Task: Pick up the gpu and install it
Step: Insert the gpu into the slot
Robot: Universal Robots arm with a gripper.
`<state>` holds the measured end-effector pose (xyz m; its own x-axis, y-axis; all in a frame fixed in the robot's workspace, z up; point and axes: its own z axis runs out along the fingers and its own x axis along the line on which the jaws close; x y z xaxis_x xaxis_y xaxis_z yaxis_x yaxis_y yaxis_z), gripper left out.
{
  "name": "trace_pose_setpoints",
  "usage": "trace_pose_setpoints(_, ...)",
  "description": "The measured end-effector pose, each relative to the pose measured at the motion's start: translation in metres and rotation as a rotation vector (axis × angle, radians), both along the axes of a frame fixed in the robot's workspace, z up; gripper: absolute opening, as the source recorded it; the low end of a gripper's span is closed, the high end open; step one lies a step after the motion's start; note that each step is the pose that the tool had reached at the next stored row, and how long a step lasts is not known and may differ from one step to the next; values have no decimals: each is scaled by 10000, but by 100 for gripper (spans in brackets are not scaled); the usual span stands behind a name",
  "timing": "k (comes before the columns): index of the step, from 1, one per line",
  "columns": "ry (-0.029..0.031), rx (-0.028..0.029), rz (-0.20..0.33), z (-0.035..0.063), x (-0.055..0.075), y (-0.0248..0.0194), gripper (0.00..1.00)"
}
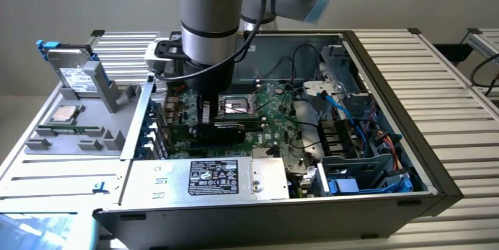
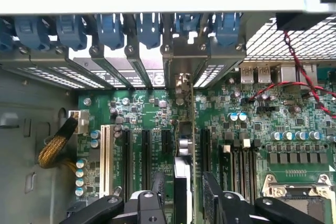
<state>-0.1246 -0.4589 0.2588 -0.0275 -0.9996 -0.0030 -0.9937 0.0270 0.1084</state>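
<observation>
Jaws: spread apart, one finger on each side of the card's upper edge, a thin gap visible on both sides in the wrist view; no firm hold evident.
Gripper: low inside the open case, directly over the expansion slots; in the exterior view just left of the processor socket.
Gpu: standing on edge, upright in a slot of the motherboard, between the two fingers; seen edge-on, silver end bracket lined up against the rear wall of the case among the other slot covers.
Fingers: dark, ribbed, close beside the card but apart from it.
Motherboard: green, flat on the case floor, black slots running parallel on either side of the card.
Blue slot clips: in a row along the rear wall.
Processor socket: near the gripper, toward the exterior view's right.
Power supply: silver box with a black label, at the case's near edge.
Hard drive: propped upright on the grey tray, well apart at the exterior view's left.
</observation>
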Motion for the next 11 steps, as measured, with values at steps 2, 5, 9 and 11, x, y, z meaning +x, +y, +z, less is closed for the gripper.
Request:
trace_pose_setpoints(2,0,0,0,90,0,0,43)
trace_pose_setpoints(5,0,-8,1,228,0,0,43)
trace_pose_setpoints(9,-1,-23,1,335,1,0,43)
trace_pose_setpoints(11,0,-25,1,335,0,0,43)
